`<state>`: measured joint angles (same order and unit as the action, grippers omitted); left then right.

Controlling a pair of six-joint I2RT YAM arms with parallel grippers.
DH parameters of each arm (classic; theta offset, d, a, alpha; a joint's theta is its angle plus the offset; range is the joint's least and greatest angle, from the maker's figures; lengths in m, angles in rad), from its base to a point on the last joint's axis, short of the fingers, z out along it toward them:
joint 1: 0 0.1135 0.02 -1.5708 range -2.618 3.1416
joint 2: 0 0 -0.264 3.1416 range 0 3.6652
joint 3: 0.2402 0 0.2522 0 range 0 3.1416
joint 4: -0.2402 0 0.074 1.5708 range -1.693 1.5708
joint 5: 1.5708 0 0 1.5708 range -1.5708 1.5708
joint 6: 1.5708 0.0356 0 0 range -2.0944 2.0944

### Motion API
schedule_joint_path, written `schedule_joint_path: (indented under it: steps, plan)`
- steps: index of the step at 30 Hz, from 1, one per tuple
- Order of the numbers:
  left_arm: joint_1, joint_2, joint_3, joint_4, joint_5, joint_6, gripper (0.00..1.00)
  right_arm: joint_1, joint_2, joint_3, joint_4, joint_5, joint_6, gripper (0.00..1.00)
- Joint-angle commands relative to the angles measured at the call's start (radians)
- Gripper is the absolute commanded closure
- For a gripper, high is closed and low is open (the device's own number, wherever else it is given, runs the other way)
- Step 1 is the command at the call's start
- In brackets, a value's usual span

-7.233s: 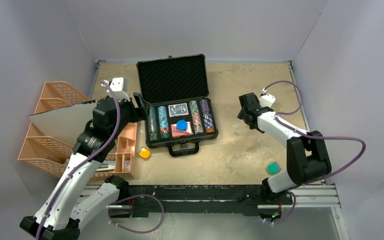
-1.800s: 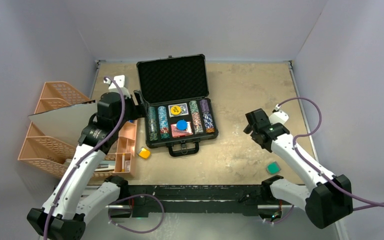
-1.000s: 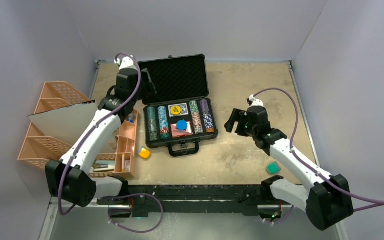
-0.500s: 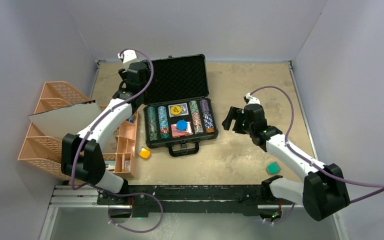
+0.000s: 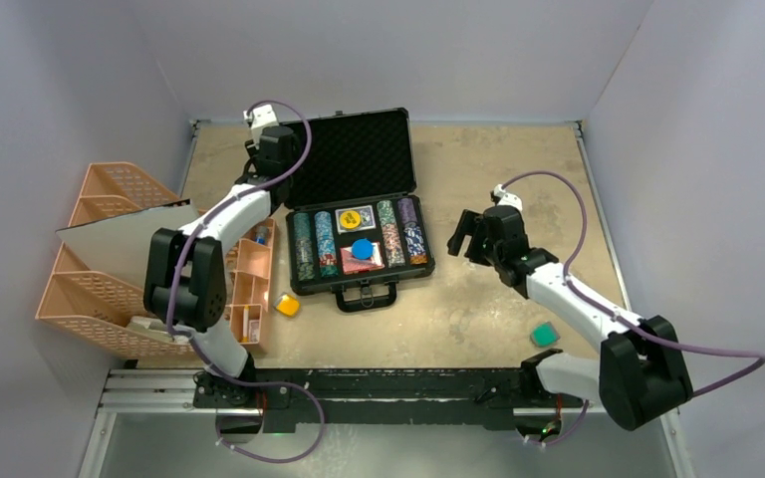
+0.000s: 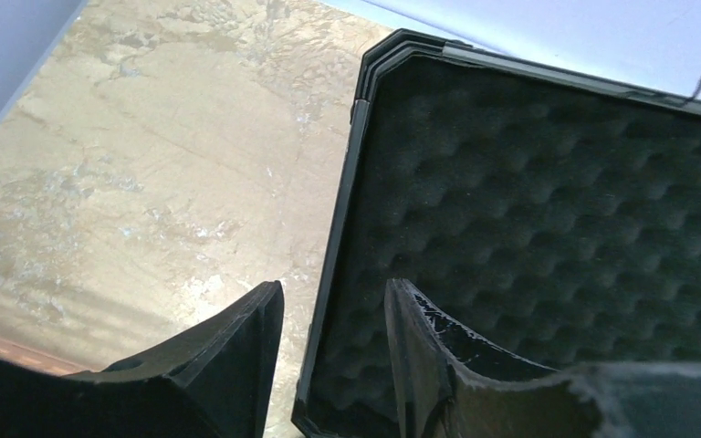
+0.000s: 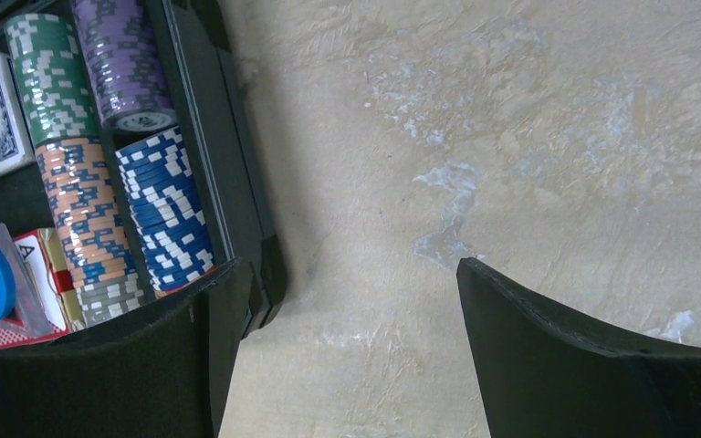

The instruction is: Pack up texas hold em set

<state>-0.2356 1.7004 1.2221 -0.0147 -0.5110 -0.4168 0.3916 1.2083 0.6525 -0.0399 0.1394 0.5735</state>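
The black briefcase point(image 5: 344, 154) lies open, its foam-lined lid raised at the back. Its tray holds chip stacks point(image 5: 390, 234), a blue deck point(image 5: 355, 217) with a yellow button on it, a red deck point(image 5: 357, 263) and a blue button point(image 5: 362, 249). My left gripper point(image 5: 281, 171) is at the lid's left edge. In the left wrist view it point(image 6: 333, 301) is slightly open, with the lid's edge point(image 6: 342, 201) running between the fingers. My right gripper point(image 5: 461, 236) is wide open and empty over bare table, just right of the case's corner point(image 7: 269, 274). The chip stacks point(image 7: 160, 219) also show there.
A small yellow block point(image 5: 287, 305) lies by the case's front left corner. A small green block point(image 5: 544, 336) lies at the front right. Orange basket trays point(image 5: 110, 249) and a small orange organizer point(image 5: 249, 289) stand on the left. The case handle point(image 5: 366, 295) faces the front.
My left arm has swung from the case's left side back to the lid's left edge. My right gripper has moved in towards the case's right side. A yellow button now lies on the blue deck.
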Motion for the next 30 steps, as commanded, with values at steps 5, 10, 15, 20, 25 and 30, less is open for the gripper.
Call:
schedule_joint_path:
  steps: [5, 10, 15, 20, 25, 30]
  plan:
    - [0.037, 0.084, 0.067, 0.140, -0.053, 0.059, 0.58, -0.003, -0.027, 0.011, 0.035, 0.084, 0.041, 0.14]
    - [0.046, 0.138, 0.086, 0.227, -0.041, 0.088, 0.63, -0.003, 0.018, 0.034, 0.003, 0.149, 0.077, 0.15]
    - [0.048, 0.170, 0.095, 0.310, -0.014, 0.138, 0.76, -0.003, 0.031, 0.042, 0.007, 0.184, 0.078, 0.15]
    - [0.049, 0.217, 0.143, 0.284, 0.027, 0.160, 1.00, -0.003, 0.046, 0.036, 0.027, 0.181, 0.075, 0.15]
    - [0.046, 0.131, 0.076, 0.301, 0.042, 0.136, 1.00, -0.003, 0.040, 0.037, 0.014, 0.162, 0.069, 0.15]
    - [0.013, -0.041, -0.024, 0.223, 0.020, 0.155, 1.00, -0.003, 0.006, 0.017, 0.033, 0.081, 0.054, 0.14]
